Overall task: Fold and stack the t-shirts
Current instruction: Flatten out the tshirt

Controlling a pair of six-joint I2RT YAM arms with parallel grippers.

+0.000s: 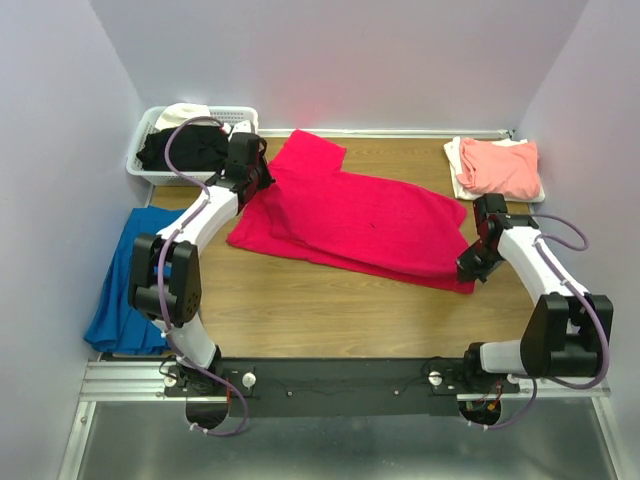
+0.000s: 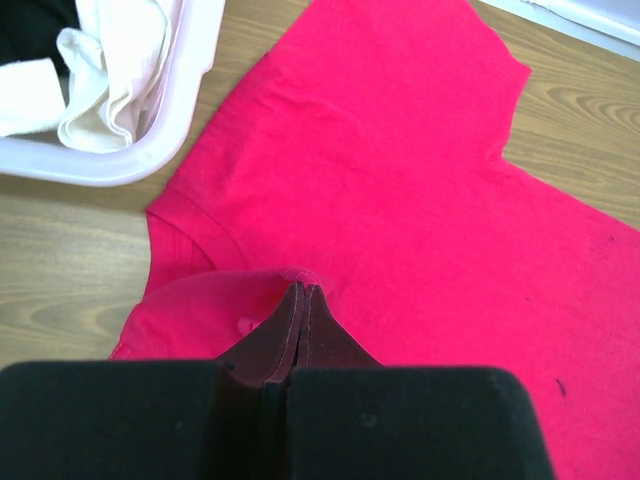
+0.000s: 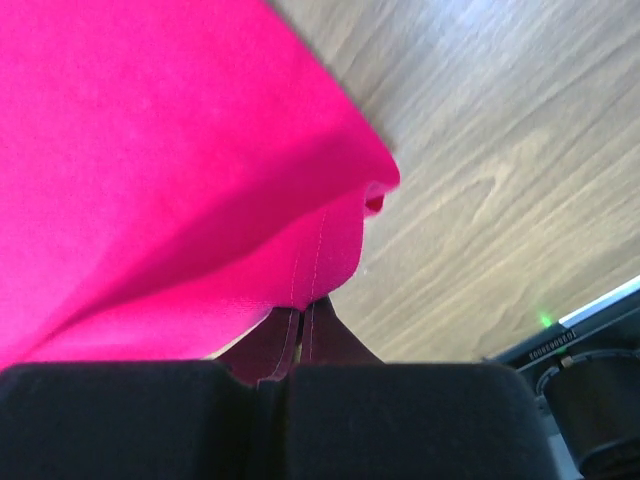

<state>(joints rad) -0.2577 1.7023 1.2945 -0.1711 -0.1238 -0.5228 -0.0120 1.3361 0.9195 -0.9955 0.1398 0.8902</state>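
Note:
The crimson-red t-shirt point(image 1: 360, 220) lies spread across the middle of the wooden table, partly folded over itself. My left gripper point(image 1: 262, 180) is at its far left end, near the collar. In the left wrist view this gripper point(image 2: 303, 288) is shut and pinches a small pucker of the red cloth point(image 2: 400, 180). My right gripper point(image 1: 470, 268) is at the shirt's near right corner. In the right wrist view it point(image 3: 305, 305) is shut on the stitched hem, and the red cloth point(image 3: 150, 150) lifts off the table.
A white lattice basket point(image 1: 140, 160) at the back left holds a black shirt point(image 1: 180, 150) and a white one point(image 1: 185, 113); its rim point(image 2: 190, 90) is close to my left gripper. A salmon-pink shirt point(image 1: 498, 165) lies on a cream one point(image 1: 455, 160) at the back right. Blue cloth point(image 1: 125, 275) lies along the left edge.

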